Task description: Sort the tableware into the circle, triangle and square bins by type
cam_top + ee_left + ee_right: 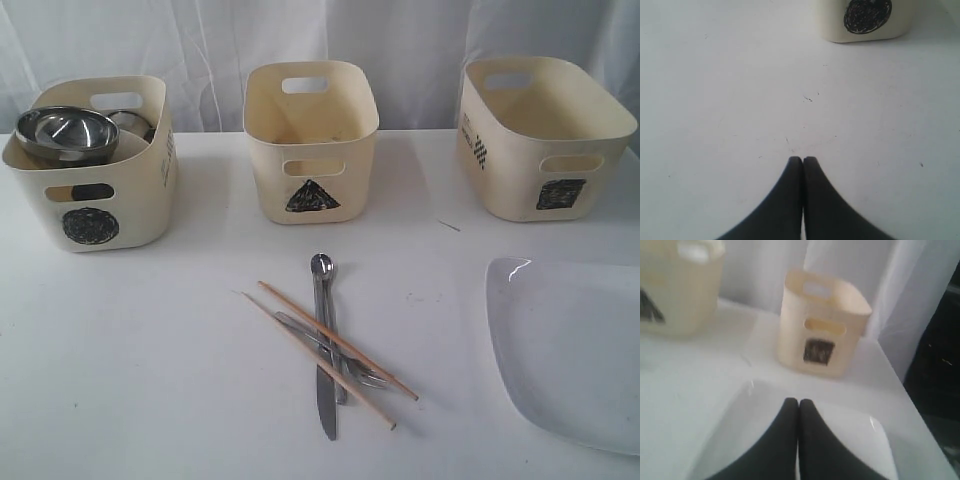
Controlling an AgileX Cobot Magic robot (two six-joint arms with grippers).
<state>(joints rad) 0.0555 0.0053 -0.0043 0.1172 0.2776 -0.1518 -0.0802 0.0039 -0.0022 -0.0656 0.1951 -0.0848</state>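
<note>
Your circle bin (90,200), at the left end of the row along the desk's back edge, holds the steel bowl (65,132) with another steel piece behind it, so the round vessels look sorted. The triangle bin (310,150) in the middle of the row and the square bin (545,150) at its right end look empty from here.

Two groups are left out on the desk. The cutlery lies in a crossed heap at mid-desk, in front of the triangle bin: the wooden chopsticks (338,340) lie slantwise over the spoon (322,265), knife (327,410) and fork (360,375). The large white plate (575,350) lies flat by the right edge.

Your left gripper (803,160) is fully closed and empty, over bare desk with the circle bin just ahead. Your right gripper (799,402) is also closed with nothing in it, hanging above the plate and facing the square bin.

That pose suggests the plate is the step in hand. You'll need to open the right jaws first, then come down at the rim, because a plate lying flat offers nothing else to pinch. It looks wide against the bin's mouth, so expect to tip it in on edge. The cutlery comes after, likely piece by piece, since the sticks cross the steel.
</note>
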